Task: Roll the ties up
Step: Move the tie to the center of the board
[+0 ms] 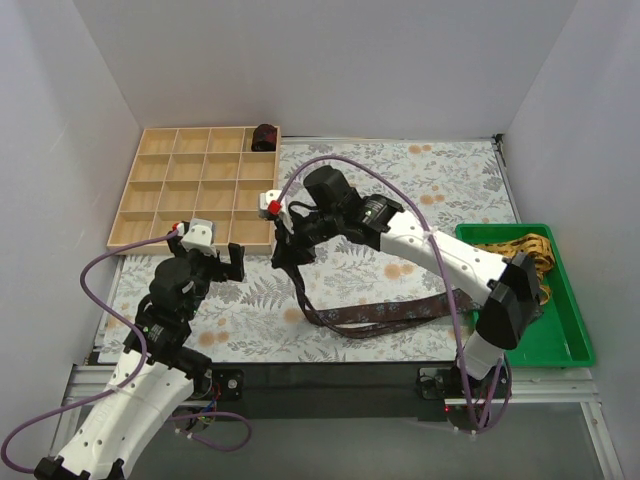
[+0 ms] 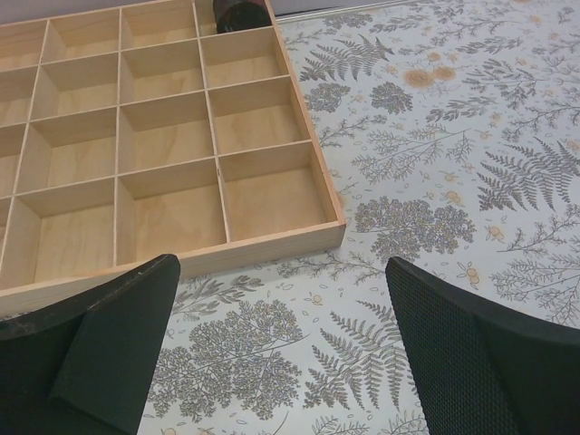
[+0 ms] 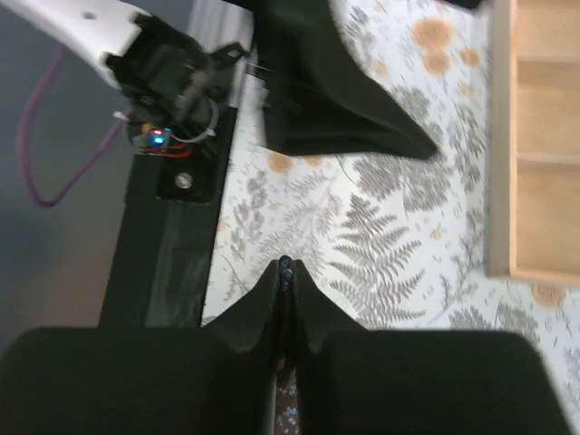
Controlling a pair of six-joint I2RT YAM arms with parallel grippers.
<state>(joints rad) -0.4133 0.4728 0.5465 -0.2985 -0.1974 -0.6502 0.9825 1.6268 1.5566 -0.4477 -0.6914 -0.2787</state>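
Near edge: long dark patterned fabric necktie [image 1: 380, 315] lies in a loose curve on the floral-print counter [image 1: 400, 190], with one stretch rising off the surface. At right, a green plastic bin [image 1: 572, 350] holds a yellow patterned necktie [image 1: 525, 250], probably next in line.

Left claw [image 2: 281, 267] hovers well above the counter just in front of the wooden grid tray [image 1: 160, 182]. Its fingers are spread wide with nothing in them. It looks parked, ready to pin or take the tie. Left arm reaches only a short way, elbow bent, wrist aimed at the tray's near right corner.

Right claw [image 3: 285, 267] is pinched tight on the raised stretch of the dark necktie, fabric showing between the fingers. The lift probably frees that part to start a roll. Right arm stretches leftward across the counter from its base, claw pointing more level than down, close to the left claw.

Far: small dark rolled tie bundle [image 1: 265, 136] sits in the tray's far right corner compartment. So one tie looks done, and the dark one is not yet rolled.
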